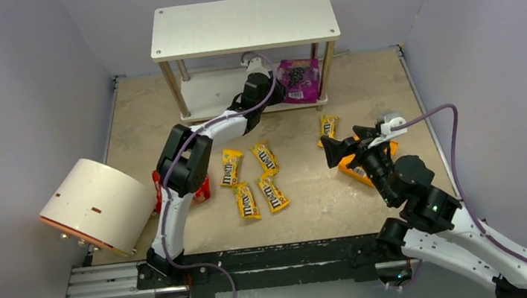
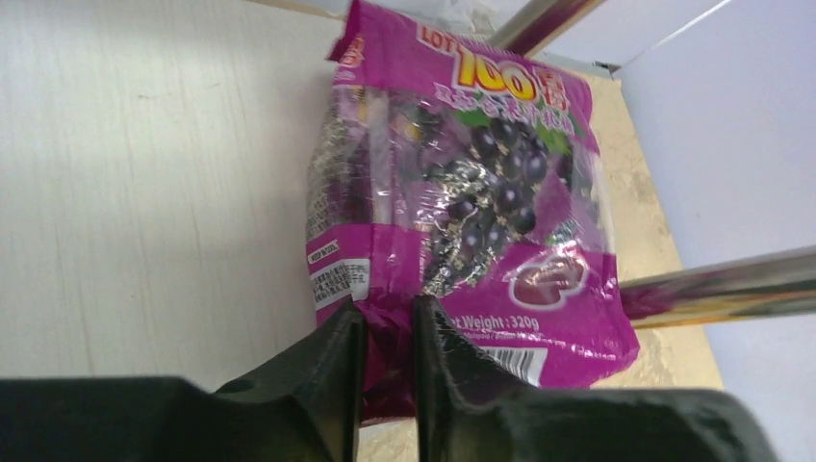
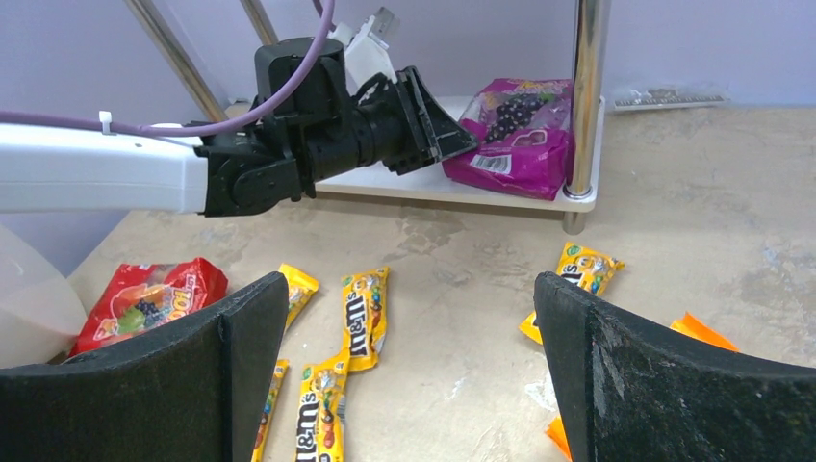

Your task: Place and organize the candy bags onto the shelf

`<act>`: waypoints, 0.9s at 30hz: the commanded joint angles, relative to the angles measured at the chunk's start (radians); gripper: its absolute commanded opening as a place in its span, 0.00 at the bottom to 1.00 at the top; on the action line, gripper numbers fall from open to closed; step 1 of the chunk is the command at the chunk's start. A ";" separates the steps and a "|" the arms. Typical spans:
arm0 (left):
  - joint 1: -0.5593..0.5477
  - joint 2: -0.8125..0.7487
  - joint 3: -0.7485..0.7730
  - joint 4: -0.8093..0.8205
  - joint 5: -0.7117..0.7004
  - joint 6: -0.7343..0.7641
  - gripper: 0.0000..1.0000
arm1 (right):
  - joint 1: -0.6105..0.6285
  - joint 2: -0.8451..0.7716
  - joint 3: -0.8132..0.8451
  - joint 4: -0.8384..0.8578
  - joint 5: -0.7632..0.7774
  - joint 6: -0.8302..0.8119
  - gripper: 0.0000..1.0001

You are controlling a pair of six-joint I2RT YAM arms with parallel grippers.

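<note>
Top external view: at the near left, a white-and-orange cylinder (image 1: 94, 202) lies on its side at the edge of the table (image 1: 305, 215). To its right a red pouch (image 1: 202, 191) lies flat, mostly hidden under the left arm (image 1: 172, 212). Right of that, four yellow packets (image 1: 245, 200) lie in a loose group on the tan surface. A fifth packet (image 1: 328, 128) lies apart from them, farther back and near the shelf's right front post.

At the near right, the right claw (image 1: 337, 152) hangs over an orange pouch (image 1: 359, 175), which shows only in part beneath it. The right wrist view shows this claw released: its fingers (image 3: 202, 385) are spread wide with nothing between them, and a corner of the orange pouch lies just beside the right finger.

Farther back, the left arm is stretched out to the shelf (image 1: 243, 25), which stands at the far edge of the table. The left claw (image 1: 265, 81) is in under the top board, level with the lower board (image 2: 144, 173).

In the left wrist view, its two fingers are clenched on the near bottom edge of the purple pouch (image 2: 462, 192), with a fold of foil pinched between them. The purple pouch leans back on the right end of the lower board, between the two right-hand posts (image 2: 722, 289). Its near edge sits at the board's front edge.
</note>
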 commanded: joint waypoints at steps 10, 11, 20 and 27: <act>0.005 -0.060 -0.102 0.044 -0.154 -0.125 0.00 | 0.001 0.024 0.039 0.009 0.014 -0.018 0.99; 0.003 -0.054 -0.094 0.056 -0.154 -0.129 0.00 | 0.001 0.024 0.038 0.009 0.014 -0.019 0.99; -0.039 0.041 0.060 -0.013 -0.254 -0.202 0.00 | 0.001 0.022 0.035 0.012 0.038 -0.017 0.99; -0.066 0.051 0.092 0.002 -0.255 -0.159 0.01 | 0.001 0.018 0.033 0.013 0.041 -0.018 0.99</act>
